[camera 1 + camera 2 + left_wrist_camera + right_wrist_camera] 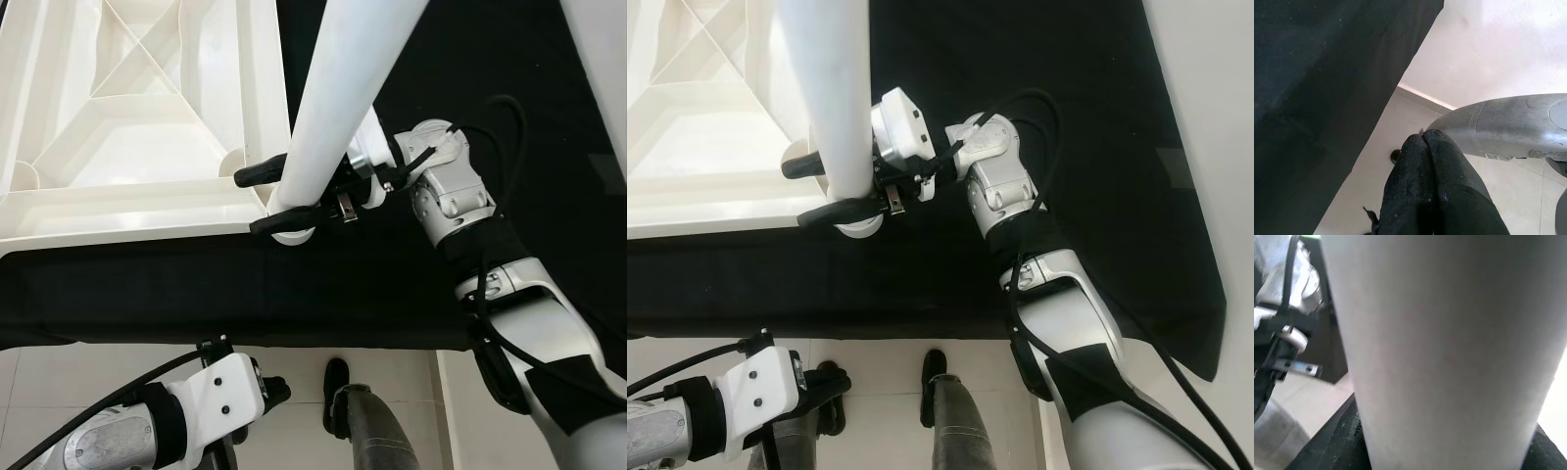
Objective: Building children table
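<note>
So down at the bottom, closest to the camera, the left gripper (pixel 269 392) hangs low over the pale tile floor (pixel 98 367), well away from the table parts. In the left wrist view its 2 black fingers (pixel 1425 181) are pressed together with nothing between them, and a silver piece of the robot's own body sits just past the tips. A person's dark shoe (pixel 336 384) pokes out on the tiles nearby.

Next up is a black cloth (pixel 245 294) spread over a work table, with its near edge running across both eye views.

The right arm (pixel 1058 323) reaches across that cloth toward the robot's left. The right gripper (pixel 279 201) has its 2 long black fingers wrapped around a white table leg (pixel 338 88), 1 finger on each side of it, clamped near the leg's lower end. The leg is a thick white tube that tilts up toward the camera. In the right wrist view the leg (pixel 1440 347) is right up against the lens.

Furthest back, the white tabletop (pixel 127 117) lies upside down on the cloth, ribs showing on its underside. The leg's lower end sits right at the tabletop's near right corner, at a round white socket (pixel 292 235); can't tell how far in it's seated.
</note>
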{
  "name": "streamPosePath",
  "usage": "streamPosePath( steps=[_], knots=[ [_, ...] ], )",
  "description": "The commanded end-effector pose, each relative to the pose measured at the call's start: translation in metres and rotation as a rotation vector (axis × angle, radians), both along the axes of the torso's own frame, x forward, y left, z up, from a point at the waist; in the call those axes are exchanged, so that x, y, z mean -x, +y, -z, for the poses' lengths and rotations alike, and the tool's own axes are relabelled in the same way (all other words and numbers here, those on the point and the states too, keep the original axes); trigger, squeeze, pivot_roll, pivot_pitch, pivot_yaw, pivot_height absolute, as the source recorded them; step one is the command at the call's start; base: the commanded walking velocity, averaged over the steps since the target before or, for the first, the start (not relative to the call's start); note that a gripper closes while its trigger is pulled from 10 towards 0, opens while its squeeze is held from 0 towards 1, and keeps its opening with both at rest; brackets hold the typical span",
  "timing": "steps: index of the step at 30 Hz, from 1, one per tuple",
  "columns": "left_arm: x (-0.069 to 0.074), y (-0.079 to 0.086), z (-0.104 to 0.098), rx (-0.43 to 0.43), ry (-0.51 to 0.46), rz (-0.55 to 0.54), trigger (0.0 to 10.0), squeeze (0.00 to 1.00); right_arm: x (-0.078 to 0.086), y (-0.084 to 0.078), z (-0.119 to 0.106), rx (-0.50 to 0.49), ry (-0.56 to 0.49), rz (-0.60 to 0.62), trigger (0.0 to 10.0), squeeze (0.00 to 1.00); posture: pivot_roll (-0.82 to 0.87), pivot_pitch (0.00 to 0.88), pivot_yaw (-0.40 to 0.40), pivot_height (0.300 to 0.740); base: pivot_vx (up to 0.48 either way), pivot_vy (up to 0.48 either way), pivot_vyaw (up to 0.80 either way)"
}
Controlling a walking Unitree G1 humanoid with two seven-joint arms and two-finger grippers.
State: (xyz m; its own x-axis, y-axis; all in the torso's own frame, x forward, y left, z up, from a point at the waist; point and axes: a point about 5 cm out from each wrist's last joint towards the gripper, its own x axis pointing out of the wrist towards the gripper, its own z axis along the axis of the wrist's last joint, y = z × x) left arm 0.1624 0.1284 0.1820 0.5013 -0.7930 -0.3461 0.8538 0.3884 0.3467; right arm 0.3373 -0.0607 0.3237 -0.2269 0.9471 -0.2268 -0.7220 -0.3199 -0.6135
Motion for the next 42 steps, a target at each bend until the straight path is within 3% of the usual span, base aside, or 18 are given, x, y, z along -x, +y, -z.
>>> streamPosePath(
  steps=[1,14,27,42],
  knots=[
    [0.005,-0.001,0.007,0.002,0.039,0.011,10.0,0.00,-0.005,-0.010,0.031,0.139,0.106,0.039,10.0,0.00,0.16,0.517,-0.074,0.740,0.000,0.000,0.00],
    [0.004,-0.001,0.008,0.002,0.037,0.010,10.0,0.00,-0.001,-0.003,0.017,0.199,0.218,-0.013,10.0,0.00,0.15,0.517,-0.081,0.740,0.000,0.000,0.00],
    [0.006,-0.002,0.009,0.005,0.037,0.001,10.0,0.00,0.000,0.007,0.008,0.107,0.322,-0.066,10.0,0.00,0.15,0.523,-0.090,0.740,0.000,0.000,0.00],
    [0.004,-0.001,0.009,-0.004,0.032,0.009,10.0,0.00,-0.005,-0.009,0.026,-0.025,0.305,-0.001,10.0,0.00,0.15,0.517,-0.073,0.740,0.000,0.000,0.00]
  ],
)
